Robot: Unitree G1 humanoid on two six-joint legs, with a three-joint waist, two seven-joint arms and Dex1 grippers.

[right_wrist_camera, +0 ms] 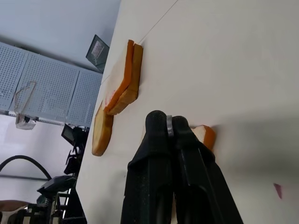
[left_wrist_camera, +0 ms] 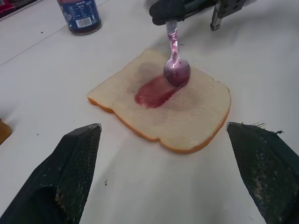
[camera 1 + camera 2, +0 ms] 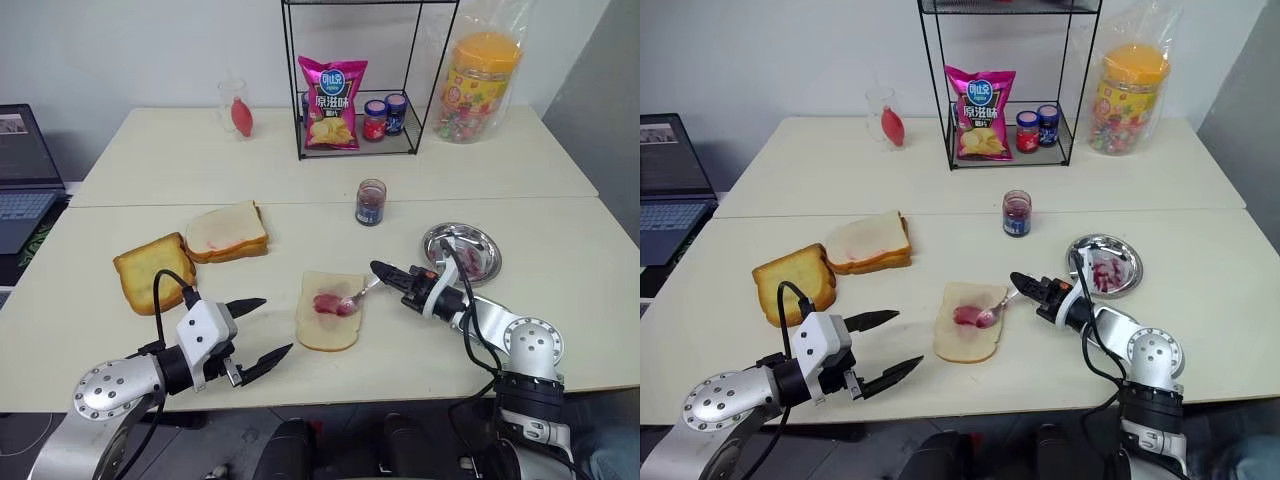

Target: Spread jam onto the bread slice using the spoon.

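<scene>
The pale table (image 3: 300,160) is carrying everything, with a black wire rack (image 3: 365,80) standing toward its far edge and holding a pink chip bag (image 3: 333,103) beside a red jar (image 3: 375,120) and a blue-capped jar (image 3: 396,113). A big plastic tub with an orange lid (image 3: 482,85) is sitting just right of the rack, and a laptop (image 3: 22,175) is lying off the table's left end. On the left half, a two-slice sandwich (image 3: 227,232) is lying touching a golden toasted slice (image 3: 152,272).

The bread slice (image 3: 330,312) is lying near the front middle of the table, between the two arms, with a red smear of jam at its middle. The left gripper (image 3: 262,330) is hovering just left of the bread slice, not touching it, its two black fingers (image 2: 70,168) standing wide apart and holding nothing. The right gripper (image 3: 385,272) is reaching in from the right, its fingers clamped tight on the handle of the spoon (image 3: 358,295). The spoon's bowl is resting on the smear, its handle slanting up and right to the fingertips just past the slice's far right corner.

A round metal dish (image 3: 462,253), smeared red, is lying right of the right gripper. The open jar of jam (image 3: 370,202) is standing behind the bread slice, well apart from both grippers.
</scene>
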